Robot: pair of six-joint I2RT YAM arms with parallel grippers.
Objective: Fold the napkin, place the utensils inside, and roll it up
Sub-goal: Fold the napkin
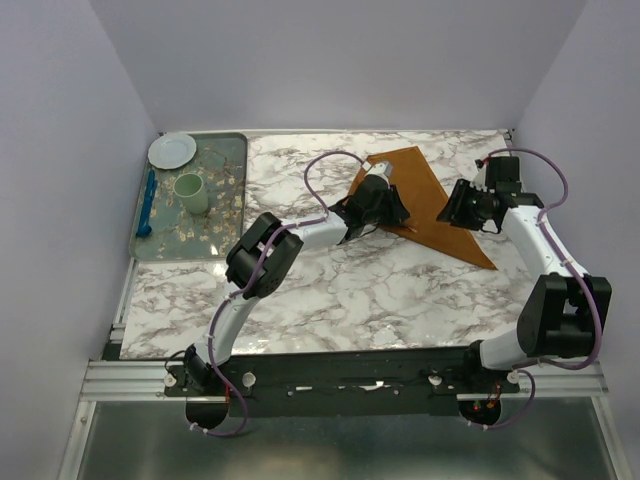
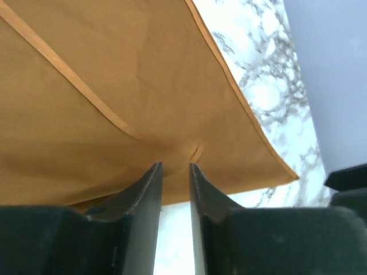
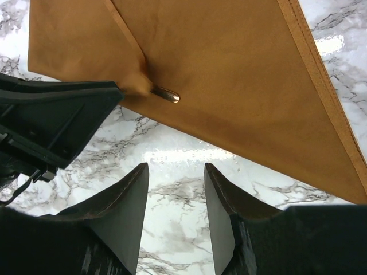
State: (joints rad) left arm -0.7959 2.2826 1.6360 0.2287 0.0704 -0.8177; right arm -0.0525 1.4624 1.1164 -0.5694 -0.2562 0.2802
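Napkin (image 1: 425, 195) is folded to a triangle, upper centre-right of the top view. Fork (image 3: 166, 94) handle tip pokes out from under the fold. Left gripper (image 2: 175, 167) sits at the puckered edge, jaws narrowly parted, nothing visibly pinched. Right gripper (image 3: 175, 169) is agape and empty over the marble. Fork looks placed, so next is the roll: regrip an edge.

Top external: fixed high behind the arm bases, facing down over the whole worktop (image 1: 330, 290). Left wrist: very near, looking past the left gripper (image 2: 175, 167) at the napkin (image 2: 114, 86) just ahead. Right wrist: near, behind the right gripper (image 3: 175, 167); shares that napkin edge.
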